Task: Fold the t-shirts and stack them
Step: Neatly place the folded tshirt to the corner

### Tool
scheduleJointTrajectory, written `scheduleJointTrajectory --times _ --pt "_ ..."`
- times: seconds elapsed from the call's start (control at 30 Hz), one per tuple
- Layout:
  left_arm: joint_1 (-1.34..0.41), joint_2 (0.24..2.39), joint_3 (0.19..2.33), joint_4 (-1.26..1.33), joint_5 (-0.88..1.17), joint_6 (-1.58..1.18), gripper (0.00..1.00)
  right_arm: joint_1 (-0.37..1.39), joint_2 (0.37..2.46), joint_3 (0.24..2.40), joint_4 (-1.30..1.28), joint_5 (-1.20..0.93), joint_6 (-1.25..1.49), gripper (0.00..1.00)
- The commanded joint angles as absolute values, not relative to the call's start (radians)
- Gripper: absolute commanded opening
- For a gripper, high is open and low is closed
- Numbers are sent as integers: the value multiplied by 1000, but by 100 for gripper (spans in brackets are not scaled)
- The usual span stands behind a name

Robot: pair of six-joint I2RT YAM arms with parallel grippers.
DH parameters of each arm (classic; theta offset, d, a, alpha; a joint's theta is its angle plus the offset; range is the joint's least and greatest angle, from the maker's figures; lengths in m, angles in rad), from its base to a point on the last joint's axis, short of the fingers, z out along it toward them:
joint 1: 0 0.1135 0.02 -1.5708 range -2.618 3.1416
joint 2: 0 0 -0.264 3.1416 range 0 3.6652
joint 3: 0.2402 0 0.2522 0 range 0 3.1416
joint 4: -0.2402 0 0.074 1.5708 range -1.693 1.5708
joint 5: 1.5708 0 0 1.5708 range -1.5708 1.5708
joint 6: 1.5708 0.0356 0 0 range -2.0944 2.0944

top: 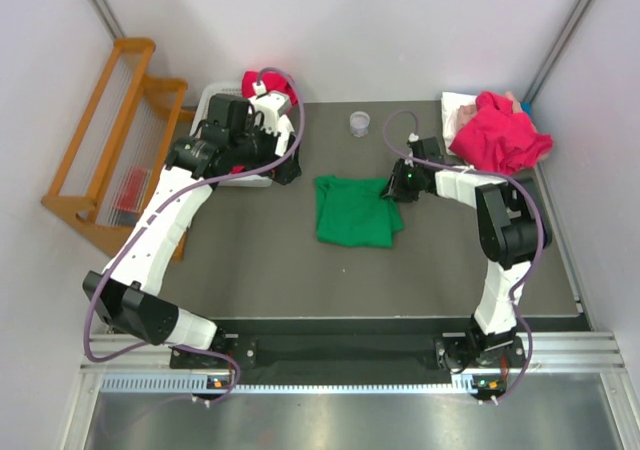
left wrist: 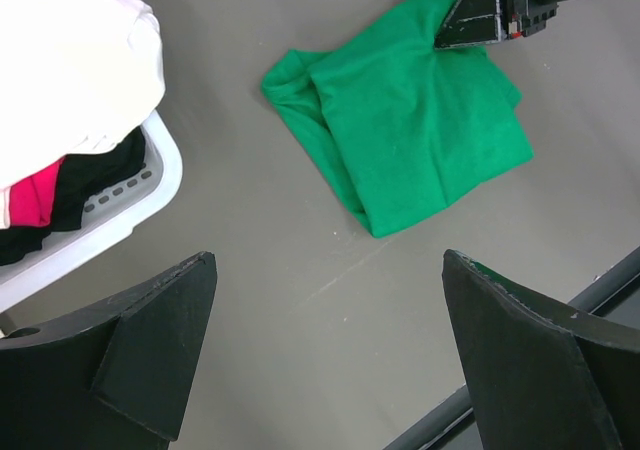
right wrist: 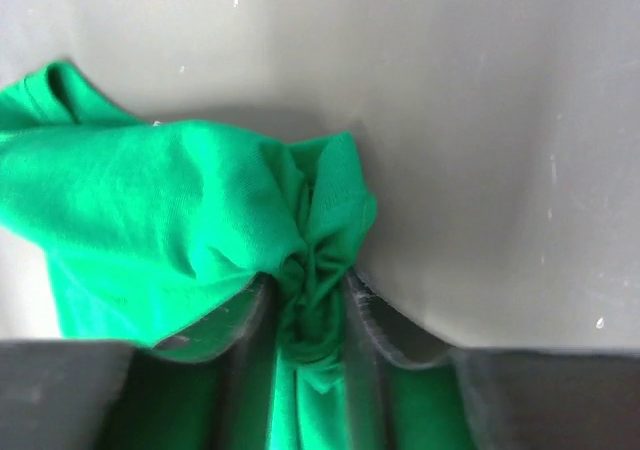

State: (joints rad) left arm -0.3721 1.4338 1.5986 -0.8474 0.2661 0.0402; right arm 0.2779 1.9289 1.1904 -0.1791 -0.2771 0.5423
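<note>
Covering the table point(top: 250, 270) is a dark grey mat, dull and lightly speckled with pale flecks in the right wrist view, with a faint seam line crossing it in the left wrist view. Plain white walls close the space on three sides, and grey metal strips point(top: 100, 5) run up the two far corners. Along the near edge run a black bar point(top: 330, 323) and a ribbed aluminium rail point(top: 350, 382), with the two arm bases set there. A wooden rack point(top: 105, 140) stands off the table's left side, against the wall.

The green t-shirt point(top: 352, 212) lies roughly folded near the middle of the mat, its edges uneven. The right gripper point(right wrist: 308, 288) is at the shirt's far right corner, narrowed onto a bunched pinch of the green cloth, which puckers into creases between the fingers. The left gripper point(left wrist: 328, 265) hangs over bare mat beside the white basket point(left wrist: 150, 205), its jaws spread wide and holding nothing, clear of the green shirt.

The basket sits at the far left corner of the mat with a white t-shirt point(left wrist: 70, 60) heaped over its rim, and magenta cloth point(left wrist: 30, 202) and black cloth point(left wrist: 115, 165) beneath. A magenta-red t-shirt point(top: 500, 135) lies crumpled at the far right corner, on top of a pale cloth point(top: 458, 105). A small clear cup point(top: 360, 123) stands near the far edge, between the two piles.
</note>
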Motion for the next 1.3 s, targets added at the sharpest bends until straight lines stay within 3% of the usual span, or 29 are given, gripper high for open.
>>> scheduleJointTrajectory --times 0.0,0.07,0.43,0.7,0.83,0.93,1.27 --pt "-359 1379 1615 -825 252 52 99 293 1980 1154 -213 -287 554 11" --pt "-356 1371 1592 -818 247 54 99 293 1983 1154 -210 -298 549 0" --pt "-282 1342 1390 -727 245 37 99 374 1849 1261 -268 -295 425 0" --pt "-249 1342 1358 -707 255 28 99 416 1929 1810 -554 -221 272 0" --pt "-244 1333 1347 -709 249 31 99 364 2032 2131 -679 -193 284 0" --pt "-236 1325 1342 -709 249 34 99 299 2080 2232 -683 -163 322 0" --pt "-190 1285 1305 -716 267 57 99 9 2020 2160 -545 26 488 0"
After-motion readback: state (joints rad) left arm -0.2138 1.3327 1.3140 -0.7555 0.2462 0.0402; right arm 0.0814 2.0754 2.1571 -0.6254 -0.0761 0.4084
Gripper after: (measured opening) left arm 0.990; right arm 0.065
